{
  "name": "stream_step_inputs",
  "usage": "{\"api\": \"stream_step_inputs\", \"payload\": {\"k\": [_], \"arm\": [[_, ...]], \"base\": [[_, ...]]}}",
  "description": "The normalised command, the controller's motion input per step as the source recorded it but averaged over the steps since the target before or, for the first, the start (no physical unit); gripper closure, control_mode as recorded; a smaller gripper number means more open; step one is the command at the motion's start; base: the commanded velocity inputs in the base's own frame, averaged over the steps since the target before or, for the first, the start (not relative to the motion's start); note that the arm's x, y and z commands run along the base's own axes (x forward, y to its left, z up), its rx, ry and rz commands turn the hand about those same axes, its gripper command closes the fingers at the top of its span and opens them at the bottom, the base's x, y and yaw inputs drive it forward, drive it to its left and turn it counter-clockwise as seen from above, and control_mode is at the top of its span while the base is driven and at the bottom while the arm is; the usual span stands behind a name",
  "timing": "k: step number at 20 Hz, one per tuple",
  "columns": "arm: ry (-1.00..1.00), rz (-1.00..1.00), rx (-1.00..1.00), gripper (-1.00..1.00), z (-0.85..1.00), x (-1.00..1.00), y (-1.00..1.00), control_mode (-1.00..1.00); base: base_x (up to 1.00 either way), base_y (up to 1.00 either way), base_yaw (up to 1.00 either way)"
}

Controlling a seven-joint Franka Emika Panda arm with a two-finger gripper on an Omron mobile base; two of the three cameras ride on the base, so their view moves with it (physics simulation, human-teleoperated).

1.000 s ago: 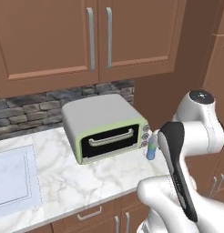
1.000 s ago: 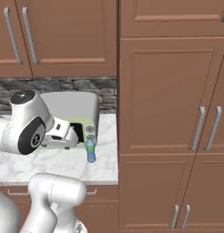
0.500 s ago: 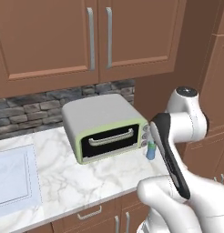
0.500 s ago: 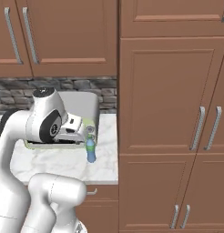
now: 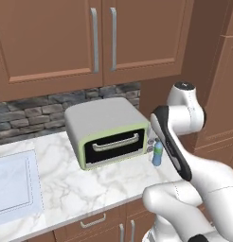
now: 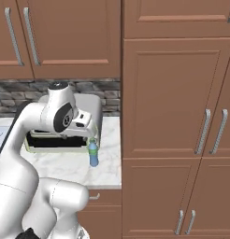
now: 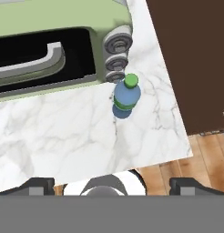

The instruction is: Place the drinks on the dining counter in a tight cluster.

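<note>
Jaws spread wide on my gripper (image 7: 112,182), hovering above the upright small pale-blue bottle (image 7: 126,97), which stands just beside the toaster oven (image 7: 63,41).

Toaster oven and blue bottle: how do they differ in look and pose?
The toaster oven is a wide, boxy pale-green and grey appliance lying low; the blue bottle is slim, upright and far smaller. The oven has a dark door with a handle; the bottle has a green cap. Both stand on the marble worktop, close together.
</note>
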Motion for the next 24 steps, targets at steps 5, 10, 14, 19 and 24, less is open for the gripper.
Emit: {"api": "stream_step_inputs", "payload": {"k": [5, 10, 14, 19, 24], "arm": [[0.07, 0.00, 0.01, -1.00, -0.20, 0.34, -0.03, -1.00], [0.04, 0.00, 0.00, -1.00, -0.17, 0.24, -0.05, -1.00], [0.00, -0.08, 0.00, -1.00, -0.39, 0.00, -0.01, -1.00], [0.00, -0.09, 0.00, -1.00, -0.46, 0.05, 0.00, -1.00], [0.00, -0.15, 0.01, -1.00, -0.40, 0.24, 0.00, -1.00]], "base": [[0.00, 0.00, 0.00], [0.00, 0.00, 0.00], [0.00, 0.00, 0.00], [0.00, 0.00, 0.00], [0.00, 0.00, 0.00]]}}
